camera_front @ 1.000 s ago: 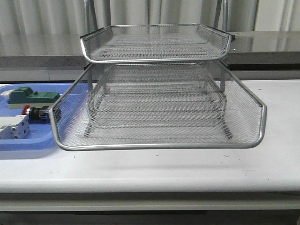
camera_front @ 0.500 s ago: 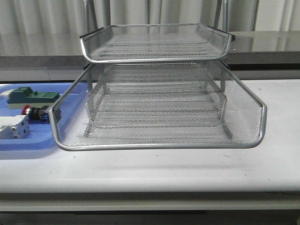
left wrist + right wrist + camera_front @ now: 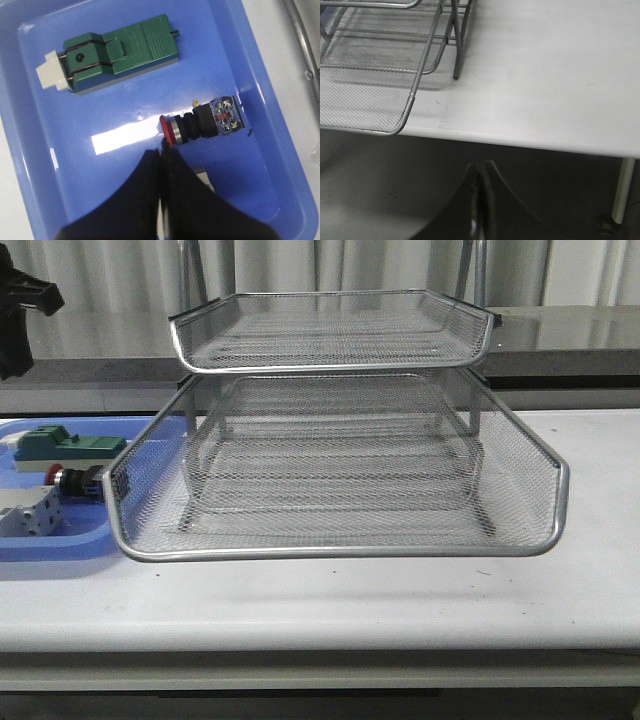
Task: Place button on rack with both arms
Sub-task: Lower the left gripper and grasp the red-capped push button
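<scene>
Front view, from left to right: a black part of the left arm (image 3: pixel 20 305) enters at the upper corner, above a flat blue plastic tray (image 3: pixel 60 545) with a glossy, rounded rim. On that tray lie a green block part (image 3: pixel 68 447), a white terminal block (image 3: pixel 28 515) and the button (image 3: pixel 78 480), on its side just beside the rack (image 3: pixel 340 480), a silver wire-mesh stand with smooth tube rims and pulled-out trays on the pale table (image 3: pixel 400 600). Seen from the left wrist, the left gripper (image 3: pixel 161 150) has its dark, wedge-shaped jaws pressed together and empty; the button (image 3: pixel 202 121), red cap, ribbed black collar, clear-ended body, lies just beyond their tips, cap nearest. Across, the right gripper (image 3: pixel 481 172) also has its jaws closed on nothing, short of the table's front edge, the rack's mesh corner (image 3: pixel 375 95) ahead to one side
</scene>
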Controlling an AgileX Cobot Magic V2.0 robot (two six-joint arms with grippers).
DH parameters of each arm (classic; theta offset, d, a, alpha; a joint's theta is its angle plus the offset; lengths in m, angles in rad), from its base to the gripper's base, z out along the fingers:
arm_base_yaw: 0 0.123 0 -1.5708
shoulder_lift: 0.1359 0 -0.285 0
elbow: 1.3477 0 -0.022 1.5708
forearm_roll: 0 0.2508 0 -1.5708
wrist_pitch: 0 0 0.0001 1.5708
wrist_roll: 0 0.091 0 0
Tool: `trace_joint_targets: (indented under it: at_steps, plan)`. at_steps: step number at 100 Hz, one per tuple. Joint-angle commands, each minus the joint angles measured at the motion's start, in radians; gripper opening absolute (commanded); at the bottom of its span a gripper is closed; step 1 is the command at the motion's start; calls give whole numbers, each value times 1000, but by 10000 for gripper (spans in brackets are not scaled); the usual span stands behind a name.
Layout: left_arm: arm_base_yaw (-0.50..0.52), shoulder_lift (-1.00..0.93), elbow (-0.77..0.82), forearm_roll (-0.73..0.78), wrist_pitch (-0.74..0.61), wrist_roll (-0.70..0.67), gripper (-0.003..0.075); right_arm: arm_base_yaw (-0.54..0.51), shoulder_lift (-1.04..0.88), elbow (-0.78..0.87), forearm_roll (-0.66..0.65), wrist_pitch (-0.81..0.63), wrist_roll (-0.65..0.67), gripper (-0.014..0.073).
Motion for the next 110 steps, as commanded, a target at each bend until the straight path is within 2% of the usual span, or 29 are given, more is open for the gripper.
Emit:
trace_joint_targets:
  at_steps: [1, 8, 15, 20, 25, 37, 45, 79, 95, 110]
  plan:
    - [3, -38, -58, -6, -11, 37, -19, -6, 10, -32, 0, -58, 0, -69]
    - [3, -38, -62, -16, -6, 88, 0, -6, 10, -32, 0, -58, 0, -69]
    - [3, -38, -66, -31, 12, 150, 70, -6, 10, -32, 0, -58, 0, -69]
    - [3, -38, -66, -48, 27, 193, 153, -6, 10, -32, 0, -58, 0, -69]
    - [3, -38, -66, -69, 49, 256, 274, -6, 10, -32, 0, -58, 0, -69]
    - [3, -38, -66, -77, 58, 283, 544, -6, 10, -32, 0, -58, 0, -69]
    - [3, -38, -66, -74, 49, 283, 640, -6, 10, -32, 0, -58, 0, -69]
    - [3, -38, -66, -131, 12, 297, 617, -6, 10, -32, 0, -58, 0, -69]
    - [3, -37, -66, -131, -33, 408, 618, -6, 10, -32, 0, -58, 0, -69]
    - [3, -37, -66, -142, -19, 547, 618, -6, 10, -32, 0, -58, 0, -69]
